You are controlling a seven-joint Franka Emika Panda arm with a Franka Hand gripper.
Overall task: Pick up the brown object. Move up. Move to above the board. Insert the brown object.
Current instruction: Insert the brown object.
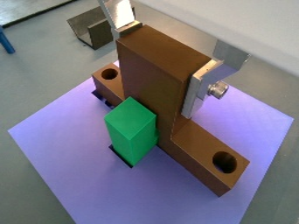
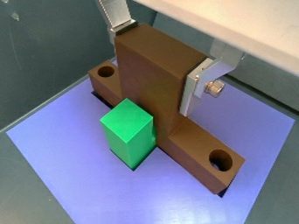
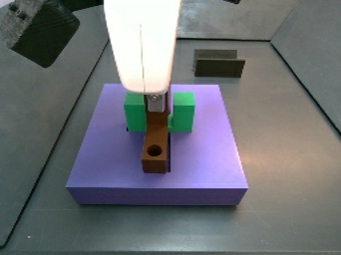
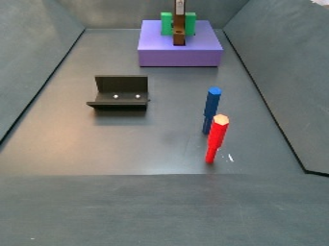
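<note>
The brown object (image 1: 152, 87) is an orange-brown inverted-T block. Its flat bar is over the groove of the purple-blue board (image 1: 70, 149), with a round hole showing at each end. The green block (image 1: 131, 127) stands on the board against its post. My gripper (image 1: 162, 59) is straight above and its silver fingers (image 1: 201, 87) press both sides of the square post. Both wrist views show this; the block (image 2: 152, 79), board (image 2: 70, 166) and gripper (image 2: 160, 57) look the same. In a side view the gripper (image 3: 156, 103) hides the post, and the bar (image 3: 156, 149) is over the board (image 3: 200, 159).
The fixture (image 4: 118, 92) stands on the grey floor left of centre. An upright blue cylinder (image 4: 211, 110) and a red one (image 4: 217, 139) stand right of centre. The board (image 4: 180, 53) sits at the far end. Grey walls enclose the floor.
</note>
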